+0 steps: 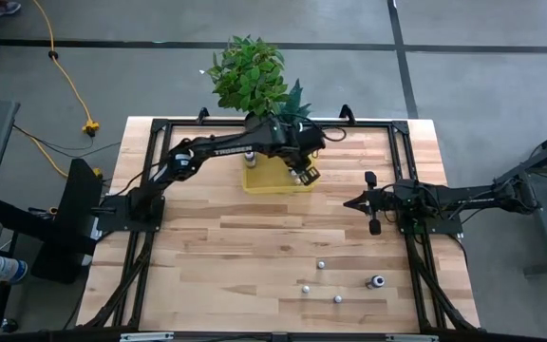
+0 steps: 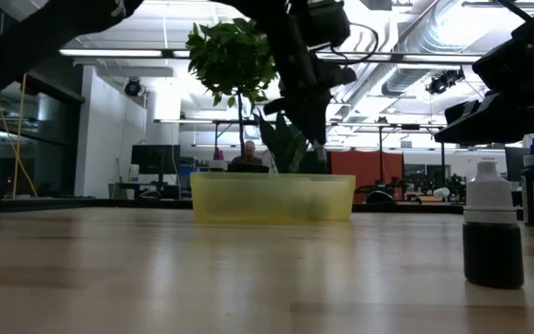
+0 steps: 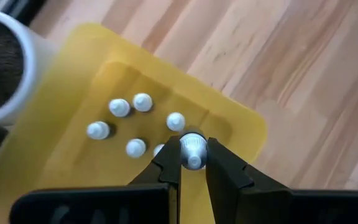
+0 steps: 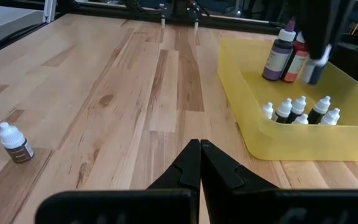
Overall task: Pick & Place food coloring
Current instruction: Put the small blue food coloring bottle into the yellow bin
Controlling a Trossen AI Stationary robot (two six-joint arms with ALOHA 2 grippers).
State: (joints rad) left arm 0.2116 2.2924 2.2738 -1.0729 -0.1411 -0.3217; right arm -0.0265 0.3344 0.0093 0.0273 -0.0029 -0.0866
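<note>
The left hand [image 3: 194, 163] hangs over the yellow tray [image 1: 259, 182] at the far side of the counter [image 1: 254, 247], its two fingers clenched on the whitish cap of a small food coloring bottle [image 3: 192, 149]. The carried bottle is above the tray's interior, not yet set down.

Completed: a cluster of small white-capped bottles [image 4: 300, 109] stands inside the tray, with larger bottles [image 4: 281, 56], one purple and one red, at its far wall.

Remaining: four bottles [image 1: 338, 283] stand loose on the near right part of the counter, well apart from the tray.

The right hand [image 4: 199, 163] is empty, its fingers pressed together, held above the right side of the counter. Judged progress: well past the midpoint; release of the carried bottle is the step in hand.
</note>
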